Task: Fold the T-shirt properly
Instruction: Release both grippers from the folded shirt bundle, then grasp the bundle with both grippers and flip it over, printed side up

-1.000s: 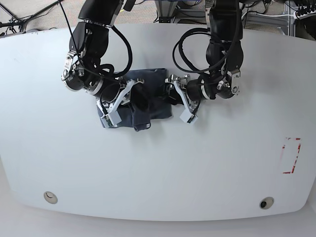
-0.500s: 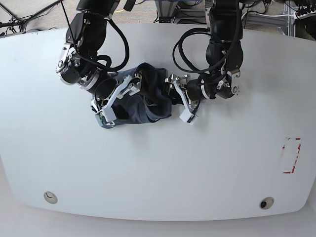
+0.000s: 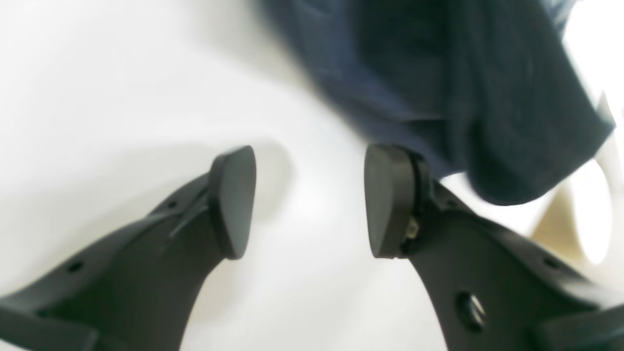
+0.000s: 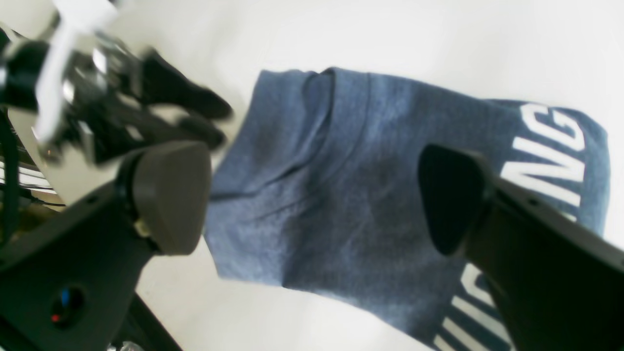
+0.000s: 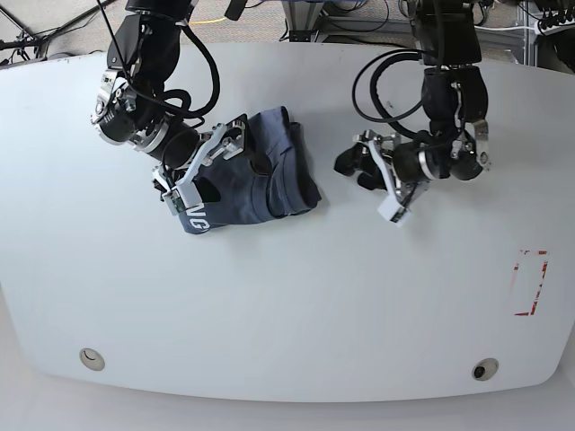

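White tabletop (image 5: pixel 296 296), cables and frames beyond its far edge. The T-shirt (image 5: pixel 256 175) lies in a compact folded bundle left of centre in the base view, white lettering at its near-left corner. The right gripper (image 4: pixel 312 195) hovers directly over it, jaws spread wide, nothing between them. The left gripper (image 3: pixel 309 202) sits apart on the bundle's other side, jaws partly open over bare table, holding nothing; cloth shows only at the top of its view. Judgement: the fold looks near complete; the layered far edge appears uneven, so a light press or tuck is advisable. A red-marked rectangle (image 5: pixel 530 283) lies well clear. No obstruction noted.
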`<control>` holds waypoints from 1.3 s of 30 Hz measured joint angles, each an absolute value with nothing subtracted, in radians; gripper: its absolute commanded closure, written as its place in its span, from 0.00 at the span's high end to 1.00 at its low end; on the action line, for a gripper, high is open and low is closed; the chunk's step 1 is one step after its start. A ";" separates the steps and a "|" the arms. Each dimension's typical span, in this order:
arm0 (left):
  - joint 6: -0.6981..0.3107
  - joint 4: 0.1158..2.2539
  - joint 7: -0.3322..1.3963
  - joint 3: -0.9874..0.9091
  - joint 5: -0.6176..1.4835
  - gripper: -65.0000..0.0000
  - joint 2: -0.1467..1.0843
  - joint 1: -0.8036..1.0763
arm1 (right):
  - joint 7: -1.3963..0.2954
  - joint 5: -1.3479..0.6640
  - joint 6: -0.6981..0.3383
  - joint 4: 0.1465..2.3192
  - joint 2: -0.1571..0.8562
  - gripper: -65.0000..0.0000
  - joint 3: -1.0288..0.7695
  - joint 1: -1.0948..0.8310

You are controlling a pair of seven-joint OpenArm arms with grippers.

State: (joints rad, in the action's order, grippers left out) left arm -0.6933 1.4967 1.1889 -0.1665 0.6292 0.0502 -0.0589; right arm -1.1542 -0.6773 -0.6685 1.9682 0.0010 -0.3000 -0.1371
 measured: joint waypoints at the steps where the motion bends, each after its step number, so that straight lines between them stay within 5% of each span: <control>1: -0.693 1.501 1.191 -0.191 0.636 0.51 0.081 -0.058 | -1.154 -0.677 -0.686 1.968 0.001 0.72 -0.300 -0.147; 7: -0.693 1.507 1.208 -0.276 0.683 0.51 0.198 -0.037 | -1.144 -0.667 -0.688 1.939 -0.001 0.22 -0.262 -0.173; 10: -0.693 1.508 1.207 -0.278 0.706 0.51 0.236 -0.033 | -1.116 -0.669 -0.690 1.851 0.006 0.12 -0.161 -0.162; 19: -0.693 1.586 1.204 -0.259 0.710 0.51 0.250 -0.029 | -0.971 -0.661 -0.689 1.579 0.004 0.14 -0.032 -0.117; 29: -0.694 1.706 1.204 -0.072 0.588 0.51 0.207 -0.030 | -1.037 -0.677 -0.654 1.827 0.112 0.14 -0.055 -0.092; 39: -0.697 1.777 1.205 0.102 0.424 0.51 0.042 -0.025 | -1.047 -0.673 -0.654 1.734 0.255 0.14 -0.121 0.060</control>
